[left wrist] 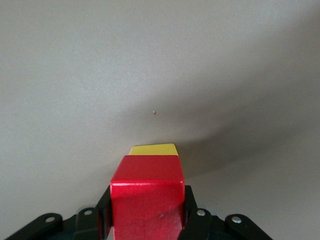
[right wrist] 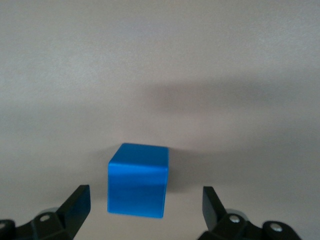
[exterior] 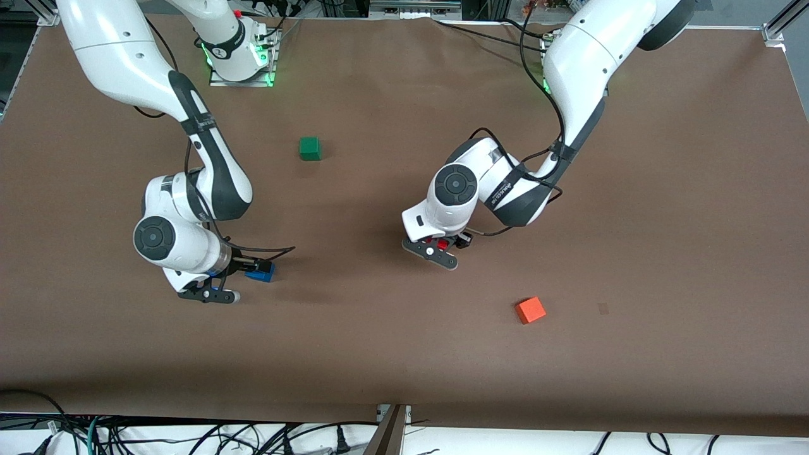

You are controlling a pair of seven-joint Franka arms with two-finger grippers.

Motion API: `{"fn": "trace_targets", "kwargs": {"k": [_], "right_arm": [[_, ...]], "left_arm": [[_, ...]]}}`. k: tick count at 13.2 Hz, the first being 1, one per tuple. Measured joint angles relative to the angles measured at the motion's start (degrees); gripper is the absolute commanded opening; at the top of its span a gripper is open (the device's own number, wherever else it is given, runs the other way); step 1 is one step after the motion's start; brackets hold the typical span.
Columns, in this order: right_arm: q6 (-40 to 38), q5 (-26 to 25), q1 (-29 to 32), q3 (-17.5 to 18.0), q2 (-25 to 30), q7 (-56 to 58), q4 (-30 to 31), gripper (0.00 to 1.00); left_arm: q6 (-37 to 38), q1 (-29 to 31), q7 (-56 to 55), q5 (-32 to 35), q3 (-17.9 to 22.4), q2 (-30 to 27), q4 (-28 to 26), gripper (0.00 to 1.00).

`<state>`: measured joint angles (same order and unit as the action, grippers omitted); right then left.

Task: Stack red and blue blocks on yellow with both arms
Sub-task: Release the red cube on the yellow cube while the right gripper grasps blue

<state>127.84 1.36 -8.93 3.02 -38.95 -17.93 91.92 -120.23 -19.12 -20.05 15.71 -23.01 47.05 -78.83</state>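
Front view: the left gripper (exterior: pixel 442 245) is low near the middle of the bench (exterior: pixel 404 354), and its wrist housing hides nearly all of what it holds; only a sliver of the red block (exterior: pixel 443 243) shows there. Left wrist view resolves this: the fingers (left wrist: pixel 102 212) are clenched on the red block (left wrist: pixel 147 197), whose lower part is cut off by the frame edge. Past its top edge only a thin strip of the yellow block (left wrist: pixel 153 149) shows; whether the two touch cannot be told.

The right gripper (exterior: pixel 256 272) is low toward the right arm's end of the bench, partly covering the blue block (exterior: pixel 261 272). In the right wrist view the fingers (right wrist: pixel 77 202) are released and straddle the blue block (right wrist: pixel 138 180), apart from both its sides.

A green cube (exterior: pixel 310 148) lies nearer the bases; an orange cube (exterior: pixel 530 310) lies nearer the front camera.
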Motion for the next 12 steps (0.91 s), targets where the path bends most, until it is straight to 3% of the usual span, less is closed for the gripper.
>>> {"fn": "trace_targets", "kwargs": {"k": [2, 3, 4, 8, 12], "right_arm": [[1.60, 0.00, 0.00, 0.00, -1.01, -0.64, -0.01, 0.94], [2.07, 0.00, 0.00, 0.00, -1.35, -0.81, -0.02, 0.90], [2.37, 0.00, 0.00, 0.00, -1.58, -0.95, -0.02, 0.87], [2.68, 0.00, 0.00, 0.00, -1.86, -1.28, -0.03, 0.77], [2.69, 0.00, -0.03, 0.00, -1.86, -1.68, -0.09, 0.55]], "left_arm": [[0.01, -0.04, -0.07, 0.01, 0.00, 0.03, 0.02, 0.00], [0.01, -0.04, -0.17, 0.01, 0.00, 0.04, 0.02, 0.94], [0.02, -0.05, -0.61, 0.01, 0.00, 0.04, 0.02, 1.00], [0.02, -0.05, -2.78, 0.01, 0.02, 0.12, 0.07, 1.00], [0.02, -0.05, -3.23, 0.01, 0.03, 0.13, 0.13, 1.00]]}}
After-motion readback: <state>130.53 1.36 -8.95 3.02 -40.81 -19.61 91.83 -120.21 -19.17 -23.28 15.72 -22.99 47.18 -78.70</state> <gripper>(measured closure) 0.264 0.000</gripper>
